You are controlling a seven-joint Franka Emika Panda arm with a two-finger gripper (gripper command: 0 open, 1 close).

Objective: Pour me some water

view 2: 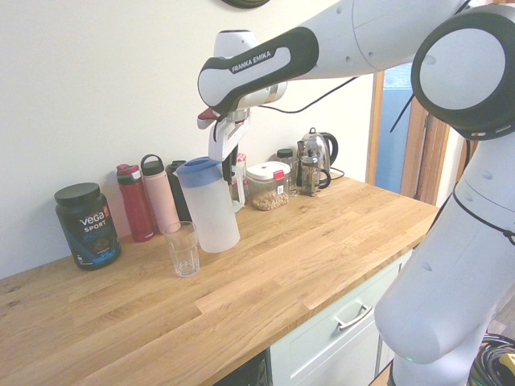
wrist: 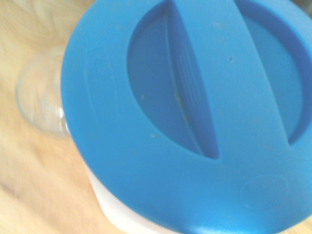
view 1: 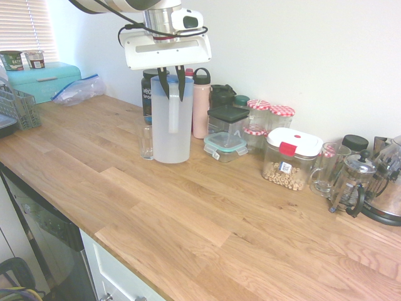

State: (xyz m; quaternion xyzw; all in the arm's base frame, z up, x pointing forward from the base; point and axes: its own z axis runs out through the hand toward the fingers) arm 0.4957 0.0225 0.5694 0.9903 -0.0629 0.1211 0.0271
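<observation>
A tall frosted jug [view 1: 170,128] with a blue lid [wrist: 195,107] stands upright on the wooden counter [view 1: 207,213]. My gripper [view 1: 172,88] comes down from above and is shut on the jug's handle [view 1: 173,110], a finger on each side. The same grip shows from the other side, gripper [view 2: 235,170] on the jug [view 2: 209,213]. A small clear glass tumbler [view 2: 183,249] stands right beside the jug, half hidden behind it in the first exterior view [view 1: 146,141]. The tumbler's rim [wrist: 39,97] also shows in the wrist view. No water can be made out in the jug or the tumbler.
Along the wall stand a black tub [view 2: 87,225], red and pink bottles [view 2: 159,205], food containers [view 1: 224,145], a jar of chickpeas [view 1: 291,160], glass mugs, a French press [view 1: 351,185] and a kettle [view 1: 388,194]. A dish rack [view 1: 19,106] sits far left.
</observation>
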